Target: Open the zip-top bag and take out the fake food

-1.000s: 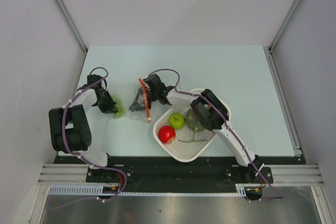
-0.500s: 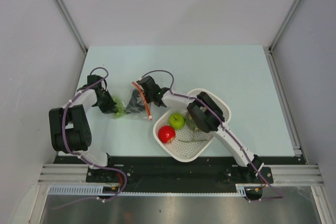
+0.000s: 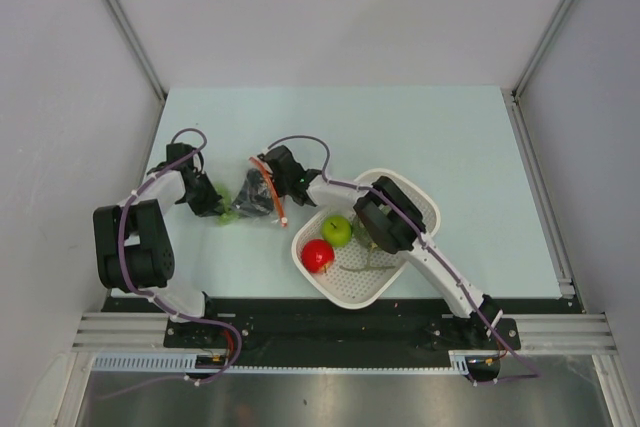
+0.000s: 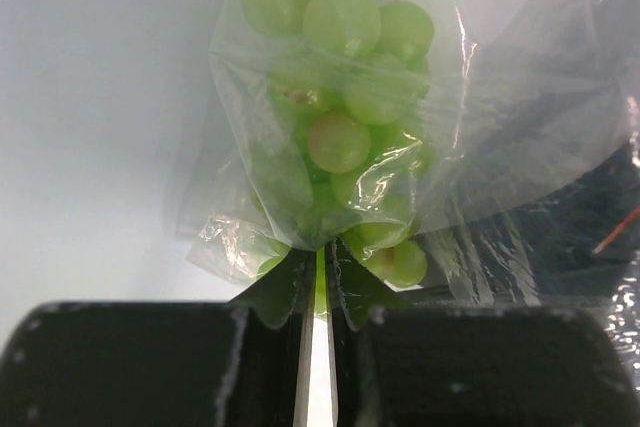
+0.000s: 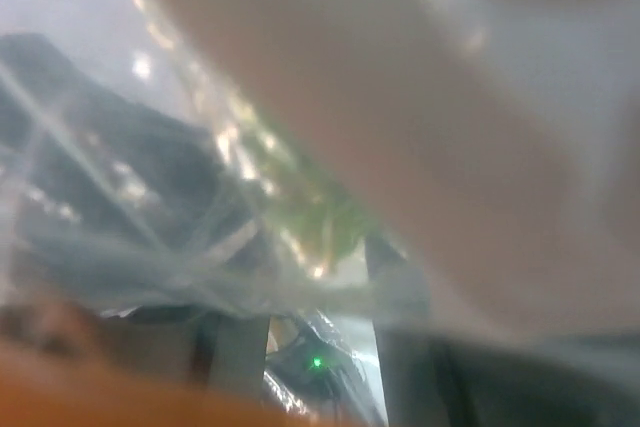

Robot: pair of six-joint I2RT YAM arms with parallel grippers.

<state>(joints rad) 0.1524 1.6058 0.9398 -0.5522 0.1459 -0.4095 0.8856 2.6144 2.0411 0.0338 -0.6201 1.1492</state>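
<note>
Left gripper (image 4: 316, 269) pinched shut on zip-top bag (image 4: 500, 97); right gripper (image 3: 268, 185), at its three-o'clock mouth, opening unclear; green grapes (image 4: 340, 137) likely needed tipping out.

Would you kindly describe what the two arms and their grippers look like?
The left arm and right arm have white links, bulky black joint housings and a purple cable along each. The left gripper and right gripper are black.
</note>
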